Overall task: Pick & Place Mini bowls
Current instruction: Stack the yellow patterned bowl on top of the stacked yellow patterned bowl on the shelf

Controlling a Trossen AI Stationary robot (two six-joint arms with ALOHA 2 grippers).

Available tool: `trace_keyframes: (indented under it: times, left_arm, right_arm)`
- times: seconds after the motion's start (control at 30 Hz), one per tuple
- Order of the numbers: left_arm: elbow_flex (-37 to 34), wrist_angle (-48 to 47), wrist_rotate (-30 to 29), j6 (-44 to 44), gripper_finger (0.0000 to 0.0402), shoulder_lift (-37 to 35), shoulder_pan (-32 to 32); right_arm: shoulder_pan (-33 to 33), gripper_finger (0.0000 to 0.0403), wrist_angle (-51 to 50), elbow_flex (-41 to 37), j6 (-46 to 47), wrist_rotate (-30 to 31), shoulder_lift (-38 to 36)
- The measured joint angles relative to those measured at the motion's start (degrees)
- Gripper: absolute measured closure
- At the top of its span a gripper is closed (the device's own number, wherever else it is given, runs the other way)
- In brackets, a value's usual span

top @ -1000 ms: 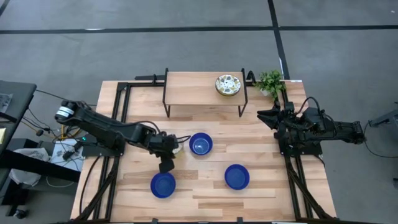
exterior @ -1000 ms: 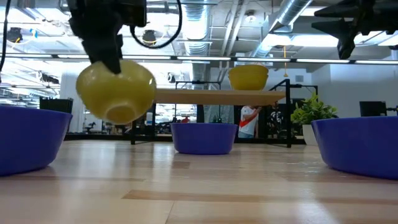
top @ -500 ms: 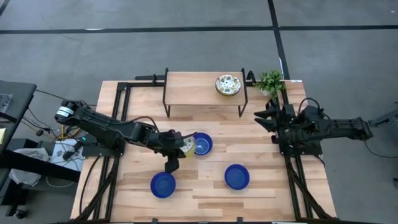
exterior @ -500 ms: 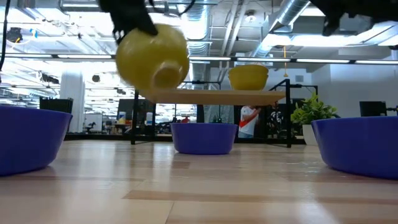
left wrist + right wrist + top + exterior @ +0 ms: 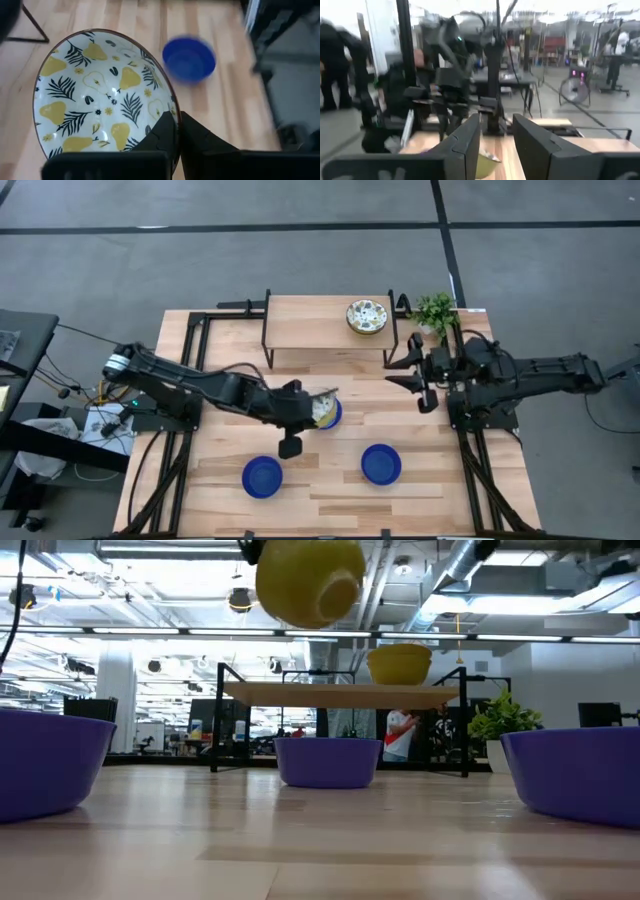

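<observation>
**Patterned bowl carried above the surface**

The left pincer [image 5: 303, 412] is clamped on the rim of a patterned bowl [image 5: 102, 97], airborne over a blue bowl [image 5: 330, 412]. Probably light, rigid, glazed and slippery: rim pinching suits. The right pincer [image 5: 403, 368] hovers parted.

One patterned bowl [image 5: 324, 409] hangs tilted over a blue bowl [image 5: 327, 761] (two more blue flank it); another patterned bowl [image 5: 367, 317] stands behind.
</observation>
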State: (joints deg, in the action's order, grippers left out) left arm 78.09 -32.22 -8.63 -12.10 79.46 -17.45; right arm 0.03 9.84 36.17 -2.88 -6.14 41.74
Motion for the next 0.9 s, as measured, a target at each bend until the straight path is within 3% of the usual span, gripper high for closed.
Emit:
trace_keyframes:
  times: [0.2,0.37,0.7,0.9]
  left_arm:
    - [12.2,-14.7,-4.0,7.5,0.0395,8.4,-1.8]
    - [19.2,-20.5,-5.0,11.0,0.0395,11.4,-2.5]
    - [21.0,-26.3,-7.5,13.5,0.0395,9.6,-3.8]
    - [21.0,-26.2,-7.7,13.7,0.0395,9.0,-5.5]
  right_arm:
    - [0.0,0.0296,-17.9,10.9,-5.8,-0.1,5.7]
    - [0.0,0.0296,-25.6,15.7,-6.9,-2.1,8.4]
    - [4.8,0.0296,-37.5,24.3,-17.6,-2.8,16.9]
    - [6.9,0.0296,-44.6,31.4,-25.8,1.1,25.7]
